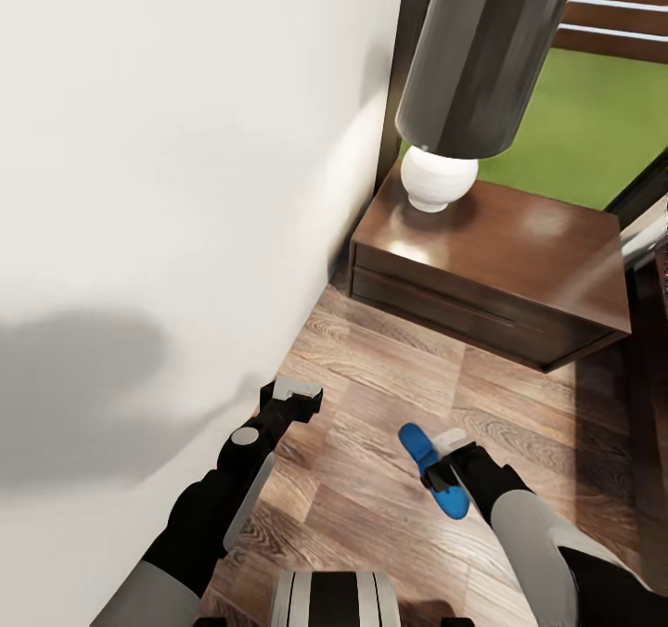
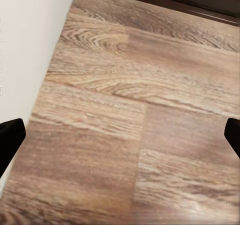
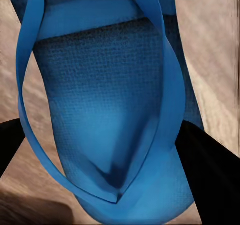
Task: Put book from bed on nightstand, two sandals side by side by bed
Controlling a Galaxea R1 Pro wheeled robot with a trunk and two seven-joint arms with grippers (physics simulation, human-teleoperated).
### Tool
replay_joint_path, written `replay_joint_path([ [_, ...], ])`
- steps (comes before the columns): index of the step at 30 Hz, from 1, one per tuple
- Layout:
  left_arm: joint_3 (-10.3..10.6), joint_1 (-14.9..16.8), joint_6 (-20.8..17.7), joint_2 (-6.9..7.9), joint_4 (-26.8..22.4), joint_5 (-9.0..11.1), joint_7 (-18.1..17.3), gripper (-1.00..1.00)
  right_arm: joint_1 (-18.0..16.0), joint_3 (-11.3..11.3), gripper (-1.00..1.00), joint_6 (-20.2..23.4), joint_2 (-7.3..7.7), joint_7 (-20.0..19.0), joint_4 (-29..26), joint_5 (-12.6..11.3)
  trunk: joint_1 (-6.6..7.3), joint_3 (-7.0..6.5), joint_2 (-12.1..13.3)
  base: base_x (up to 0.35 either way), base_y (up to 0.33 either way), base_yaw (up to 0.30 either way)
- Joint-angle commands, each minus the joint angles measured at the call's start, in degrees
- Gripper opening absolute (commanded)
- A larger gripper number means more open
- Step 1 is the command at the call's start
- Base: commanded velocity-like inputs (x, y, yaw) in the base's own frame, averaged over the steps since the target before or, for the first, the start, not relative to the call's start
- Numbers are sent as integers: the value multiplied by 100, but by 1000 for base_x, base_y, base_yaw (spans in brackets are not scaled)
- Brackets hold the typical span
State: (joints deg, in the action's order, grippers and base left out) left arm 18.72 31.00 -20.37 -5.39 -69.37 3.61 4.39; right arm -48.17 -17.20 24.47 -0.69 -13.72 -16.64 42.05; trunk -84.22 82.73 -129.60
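My black matt fingers (image 3: 210,170) are gripping a bright blue sandal (image 3: 107,110) with a grainy, foam-like sole and smooth straps. The brown floor (image 2: 130,110) is showing wood grain; the dark brown wooden nightstand (image 1: 506,256) is gleaming glossy.

No readable text, labels, brands, numbers or signs on anything in view

Lamp (image 1: 464,80) on nightstand (image 1: 520,256); sandal (image 1: 431,469) in my right gripper before it.
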Motion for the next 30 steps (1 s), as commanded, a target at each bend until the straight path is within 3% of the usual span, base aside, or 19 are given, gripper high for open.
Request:
replay_joint_path([
  [1,14,2,-28,3,-7,38,44,100,0,-91,-100,26,-6,-38,-18,56,23,-15,40,0,0,0],
  [8,17,2,-28,-4,-6,35,44,100,8,-617,-100,41,-11,-59,-15,44,177,-141,321,0,0,0],
  [14,17,2,-66,-6,-2,35,44,100,9,-755,-100,82,-10,-83,-18,37,309,-249,562,0,0,0],
  [20,17,4,-163,-6,18,28,46,100,-3,-1167,-100,376,4,-80,-45,12,440,-356,802,0,0,0],
  [27,19,9,-197,-6,327,32,49,100,-7,-1302,-100,433,-6,-72,-56,-5,594,-482,1083,0,0,0],
  [30,22,8,-201,-6,406,33,48,100,-16,-1457,-100,439,-7,-71,-58,-9,660,-536,1203,0,0,0],
])
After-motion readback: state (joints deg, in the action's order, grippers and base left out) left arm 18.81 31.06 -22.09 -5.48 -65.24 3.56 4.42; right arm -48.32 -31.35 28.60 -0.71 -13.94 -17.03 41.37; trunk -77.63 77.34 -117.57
